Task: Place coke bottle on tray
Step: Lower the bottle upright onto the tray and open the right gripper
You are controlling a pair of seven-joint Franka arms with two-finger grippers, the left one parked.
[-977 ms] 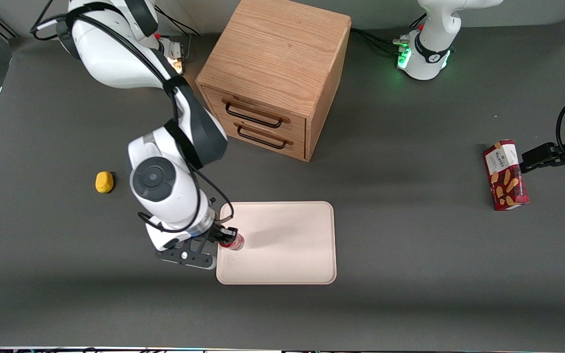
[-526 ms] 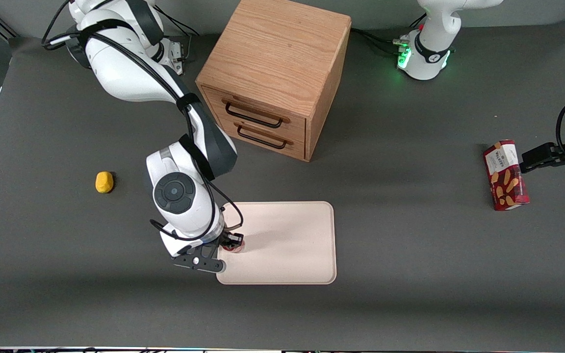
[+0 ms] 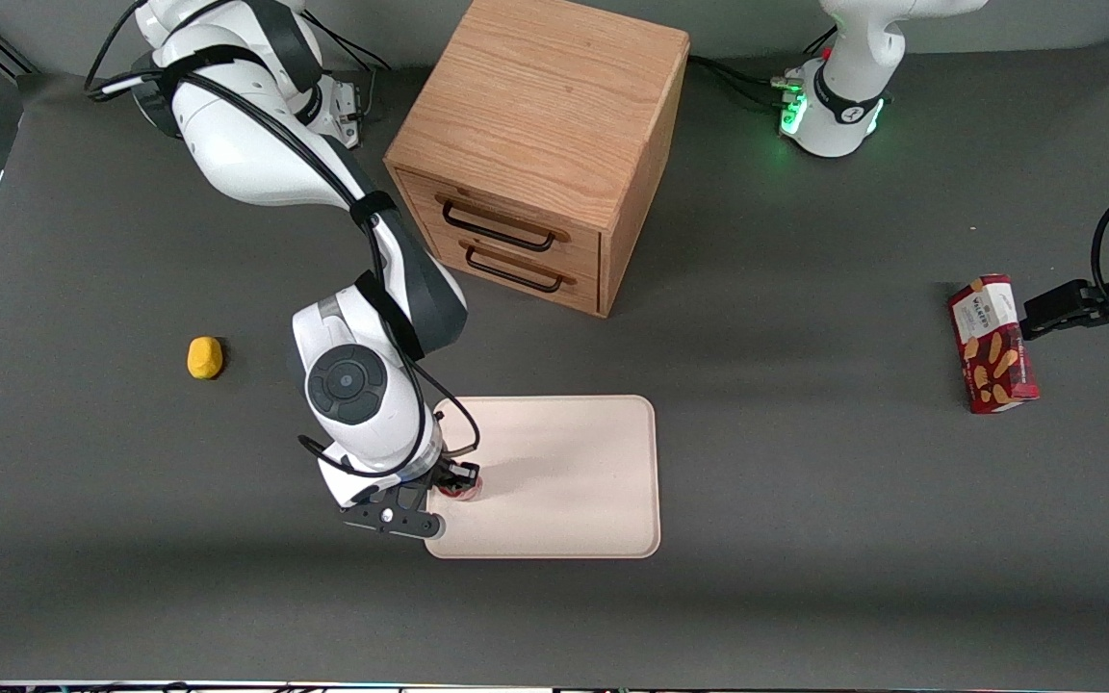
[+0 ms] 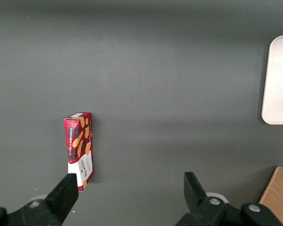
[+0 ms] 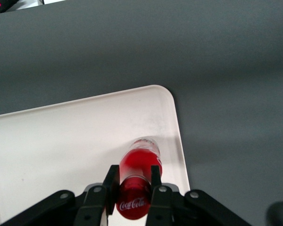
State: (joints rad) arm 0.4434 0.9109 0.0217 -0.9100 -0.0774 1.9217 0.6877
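Coke bottle [image 5: 138,181] gripped in claw [image 5: 134,181] over tray [image 3: 574,462], dark grey table [image 3: 805,500], wooden cabinet [image 3: 540,144] nearby

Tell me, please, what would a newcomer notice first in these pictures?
First, the gripper, shut on the small red coke bottle, holding it over the cream tray near one of its short edges. Next, the big wooden cabinet with two drawers, farther from the front camera than the tray. A red snack box lies toward the parked arm's end.
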